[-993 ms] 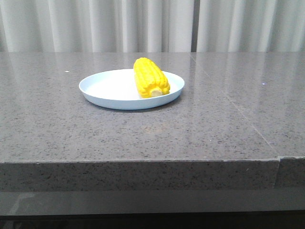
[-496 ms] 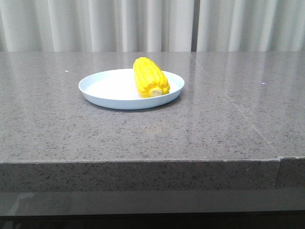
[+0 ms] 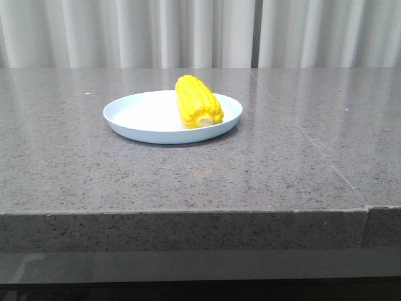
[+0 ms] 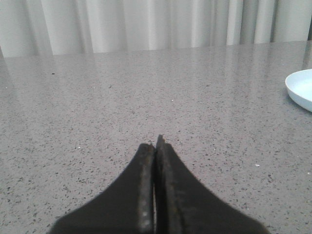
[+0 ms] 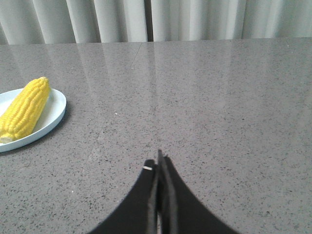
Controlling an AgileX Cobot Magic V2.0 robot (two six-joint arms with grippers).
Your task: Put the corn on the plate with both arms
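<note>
right claw [image 5: 159, 158] closed, well apart from corn [image 5: 24, 108].

no text, label, brand, number or sign can be read on the corn [image 3: 198, 102], the plate [image 3: 131, 122] or the tabletop [image 3: 200, 182].

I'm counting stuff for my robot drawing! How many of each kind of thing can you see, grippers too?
Corn cob: 1
Plate: 1
Grippers: 2, the left gripper and the right gripper, both shut and empty
Total: 4
</note>
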